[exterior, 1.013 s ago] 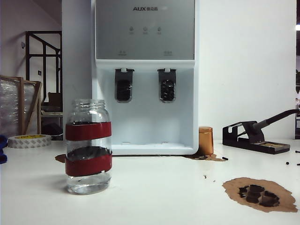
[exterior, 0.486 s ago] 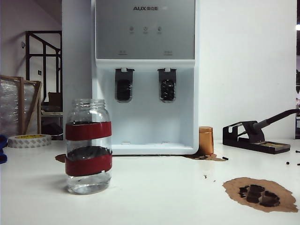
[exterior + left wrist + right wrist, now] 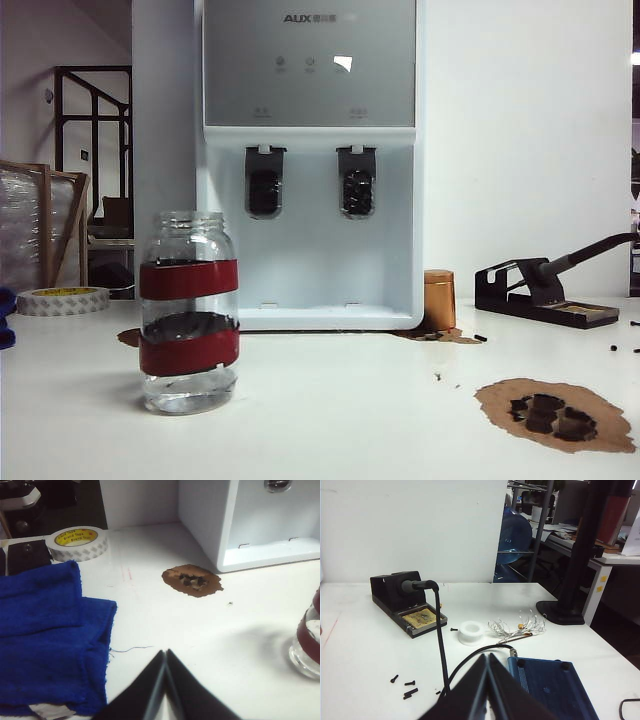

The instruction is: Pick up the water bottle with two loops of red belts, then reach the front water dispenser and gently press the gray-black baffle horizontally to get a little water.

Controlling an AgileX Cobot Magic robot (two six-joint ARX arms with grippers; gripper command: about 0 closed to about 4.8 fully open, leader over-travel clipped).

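1. We see the water bottle, a clear glass jar with two dark-red bands, standing upright on the white table in the lower left of the exterior frame, with nothing holding it.
2. Behind it, in the upper centre of that frame, stands the water dispenser, white with a silver-grey panel marked "AUX" and two dark spout levers; the bottle is in front of it and left of the left lever, apart from it.
3. Right of the dispenser's base we find a small copper-coloured cylinder, then a black soldering stand at the right edge, and a brown patch with dark bits in the lower right.
4. A roll of tape lies at the left edge.
5. In the left wrist view, the left gripper is clenched with its fingers pressed together, grasping nothing, above the table beside a blue cloth; the bottle shows only at that frame's right edge.
6. In the right wrist view, the right gripper is likewise clenched and empty, above a blue metal box near the soldering stand.
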